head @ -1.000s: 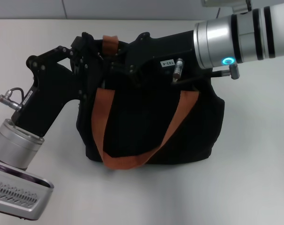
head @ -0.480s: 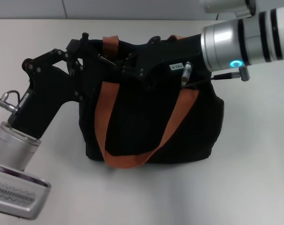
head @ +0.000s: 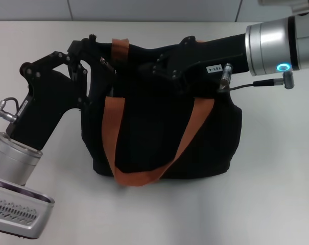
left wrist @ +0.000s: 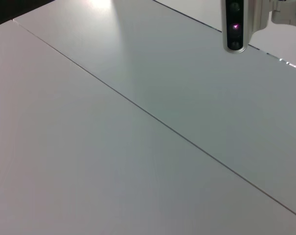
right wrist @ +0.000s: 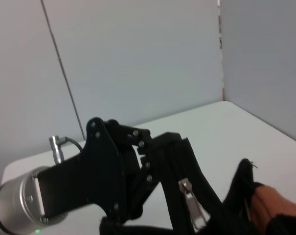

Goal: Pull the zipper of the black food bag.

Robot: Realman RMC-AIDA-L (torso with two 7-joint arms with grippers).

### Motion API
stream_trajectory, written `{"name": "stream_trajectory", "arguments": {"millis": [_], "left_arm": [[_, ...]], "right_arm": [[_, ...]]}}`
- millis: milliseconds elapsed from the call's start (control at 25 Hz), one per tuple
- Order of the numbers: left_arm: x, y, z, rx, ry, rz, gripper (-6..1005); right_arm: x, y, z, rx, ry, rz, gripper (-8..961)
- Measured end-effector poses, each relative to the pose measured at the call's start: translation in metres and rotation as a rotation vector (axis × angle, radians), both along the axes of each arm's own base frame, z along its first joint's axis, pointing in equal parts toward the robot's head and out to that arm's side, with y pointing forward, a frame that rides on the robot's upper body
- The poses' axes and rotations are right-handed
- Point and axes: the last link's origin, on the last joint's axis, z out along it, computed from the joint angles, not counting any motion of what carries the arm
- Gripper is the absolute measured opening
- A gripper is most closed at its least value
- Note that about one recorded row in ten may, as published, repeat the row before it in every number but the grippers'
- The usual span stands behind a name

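The black food bag (head: 164, 132) stands mid-table (head: 277, 194), orange straps draped down its front. The left gripper (head: 90, 64) reaches in low, clamped on the bag's left top corner. The right gripper (head: 162, 69) stretches across the top (finger state unreadable). The zipper (right wrist: 193, 201) lies on the top track.

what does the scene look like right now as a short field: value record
bag: boxy soft black fabric food bag with orange-brown strap handles, on a white table
zipper: small silver metal zipper pull tab on the black track along the bag's top edge
left tool: left tool at the bag's top left corner, appears to pinch the fabric
right tool: right tool over the bag's top middle; fingers hidden against black fabric
contact with zipper: cannot tell
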Motion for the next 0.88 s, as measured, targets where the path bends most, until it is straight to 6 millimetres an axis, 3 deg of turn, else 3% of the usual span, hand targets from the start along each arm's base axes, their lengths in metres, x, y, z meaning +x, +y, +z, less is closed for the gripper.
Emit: {"name": "stream_trajectory", "arguments": {"millis": [240,440,640,880], "left_arm": [[0.001,0.000,-0.001,-0.003,-0.001,-0.004,17],[0.002,0.000,-0.001,-0.002,-0.001,-0.005,17],[0.002,0.000,-0.001,-0.004,0.000,-0.008,18],[0.002,0.000,-0.001,-0.004,0.000,-0.010,18]], "right_arm": [[-0.008,0.000,-0.001,0.001,0.005,0.036,19],[-0.018,-0.002,-0.011,-0.003,-0.012,0.080,179],[-0.025,-0.003,-0.021,0.004,-0.036,0.118,264],[-0.028,0.000,-0.023,0.033,-0.036,0.124,263]]}}
